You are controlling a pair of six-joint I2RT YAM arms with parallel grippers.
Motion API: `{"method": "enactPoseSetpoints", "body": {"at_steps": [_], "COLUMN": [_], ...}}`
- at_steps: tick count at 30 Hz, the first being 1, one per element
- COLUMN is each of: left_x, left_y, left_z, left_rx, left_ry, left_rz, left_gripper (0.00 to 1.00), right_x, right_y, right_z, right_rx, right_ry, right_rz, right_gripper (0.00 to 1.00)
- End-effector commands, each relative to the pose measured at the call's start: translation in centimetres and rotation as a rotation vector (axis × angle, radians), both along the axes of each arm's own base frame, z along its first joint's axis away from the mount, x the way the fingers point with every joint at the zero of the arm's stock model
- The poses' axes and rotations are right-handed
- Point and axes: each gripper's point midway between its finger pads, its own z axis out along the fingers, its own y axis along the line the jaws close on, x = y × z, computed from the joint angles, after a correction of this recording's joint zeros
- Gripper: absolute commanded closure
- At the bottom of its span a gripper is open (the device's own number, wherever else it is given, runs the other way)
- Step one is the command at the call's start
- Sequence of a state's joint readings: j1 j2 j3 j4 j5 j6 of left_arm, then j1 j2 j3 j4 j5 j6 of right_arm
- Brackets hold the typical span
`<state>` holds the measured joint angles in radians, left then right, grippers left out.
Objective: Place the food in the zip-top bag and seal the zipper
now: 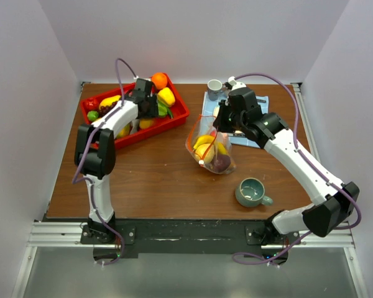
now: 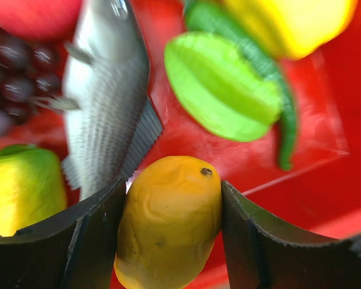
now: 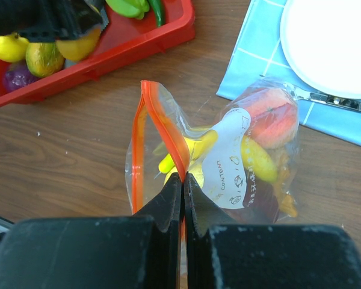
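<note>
My left gripper [image 1: 147,107] is down in the red tray [image 1: 150,131], shut on a yellow-orange mango-like toy fruit [image 2: 168,223] that sits squeezed between both fingers. My right gripper [image 3: 183,179] is shut on one side of the orange-red zipper strip [image 3: 168,129] and holds the clear zip-top bag [image 1: 210,149] open at mid-table. The bag [image 3: 253,162] holds a banana, a peach-red fruit [image 3: 271,117] and a dark purple piece. The white slider is visible.
The tray also holds a grey toy fish [image 2: 105,102], a green starfruit [image 2: 222,90], a yellow pepper [image 2: 289,24], grapes [image 2: 18,66] and an orange [image 1: 159,79]. A blue cloth [image 3: 259,60] with a white plate [image 3: 331,42] lies at back right. A teal mug [image 1: 252,192] stands near the front.
</note>
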<state>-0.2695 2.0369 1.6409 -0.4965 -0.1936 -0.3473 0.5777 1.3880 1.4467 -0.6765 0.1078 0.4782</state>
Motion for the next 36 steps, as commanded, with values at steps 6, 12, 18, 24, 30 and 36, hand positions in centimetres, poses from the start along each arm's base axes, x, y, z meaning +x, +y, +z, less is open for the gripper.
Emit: {"method": "enactPoseSetpoints", "body": {"at_steps": [6,12,18,24,30,36], "left_x": [-2.5,-8.8,-14.1,-16.4,-17.4,-17.2], "left_y": [-3.6,-7.8,-14.9,-19.4,-22.0,-24.4], "left_z": [11.6,16.9,20.1,20.5,19.2,17.2], "left_rx": [-0.246,-0.585,-0.868,-1.041,-1.08,-1.057], "left_ry": [-0.206,-0.316,-0.35,-0.351,-0.361,-0.331], "left_rz": [-0.13,-0.224,-0.256,-0.215,-0.115,-0.083], "left_gripper": [0.86,0.88,0.91,0.94,0.96,0.96], "right_x": [1.0,1.1,1.0,0.5,-0.1,-1.3], "right_y": [1.5,1.6,2.2,2.0,1.4,0.5], "right_z": [1.8,2.1,2.5,2.9,3.6,4.4], "right_rx": [0.059,0.067,0.089,0.104,0.121,0.131], "right_ry": [-0.045,-0.052,-0.061,-0.07,-0.076,-0.077], "right_rz": [0.018,0.006,-0.006,-0.029,-0.054,-0.066], "right_gripper": [1.0,1.0,1.0,1.0,1.0,1.0]}}
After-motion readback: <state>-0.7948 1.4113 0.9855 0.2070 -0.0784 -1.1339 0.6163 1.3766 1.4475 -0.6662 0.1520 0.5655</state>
